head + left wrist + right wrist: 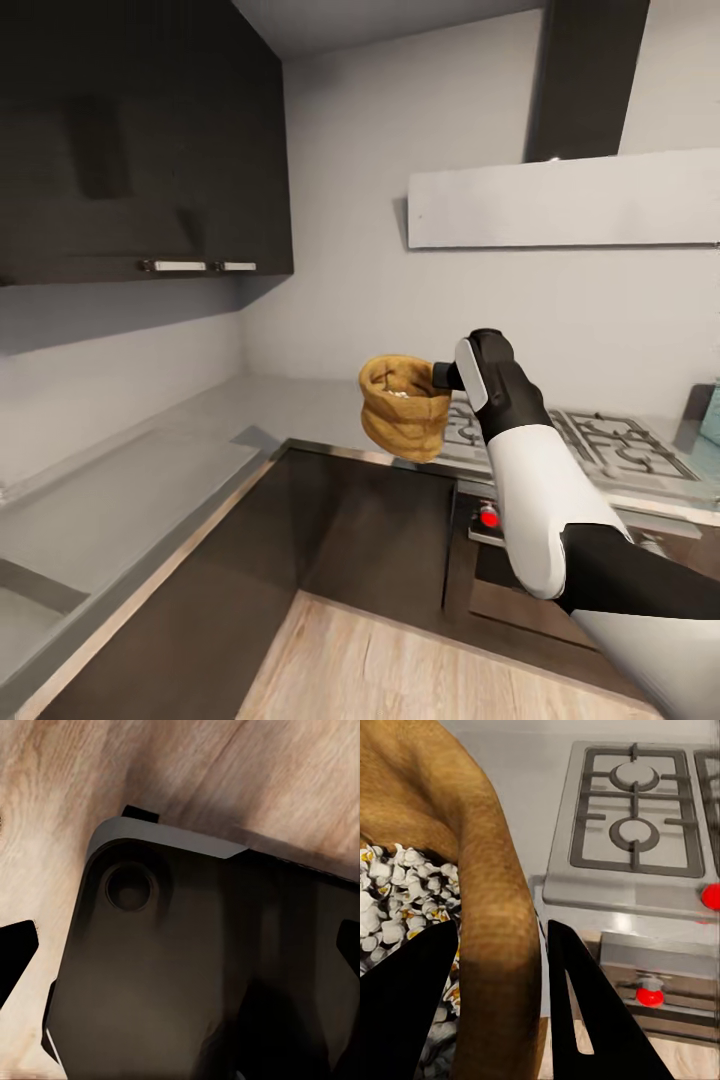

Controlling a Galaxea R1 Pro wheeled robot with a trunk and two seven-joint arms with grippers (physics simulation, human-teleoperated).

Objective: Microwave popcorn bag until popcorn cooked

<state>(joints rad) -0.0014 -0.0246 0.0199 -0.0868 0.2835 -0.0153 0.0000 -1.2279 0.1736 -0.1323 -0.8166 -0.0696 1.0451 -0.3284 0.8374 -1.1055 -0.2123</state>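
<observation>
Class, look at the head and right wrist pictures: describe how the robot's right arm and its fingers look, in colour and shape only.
The right arm has smooth rounded shells: a glossy white forearm section between black segments, with a black wrist trimmed by a white strip. No cables or markings are visible. The fingers are flat, matte black and taper to points; one has a narrow slot.

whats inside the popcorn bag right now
The popcorn bag holds popcorn, a heap of pale whitish bits, some yellow-tinged. The bag's wall and the right tool's fingers cover the lower contents.
</observation>
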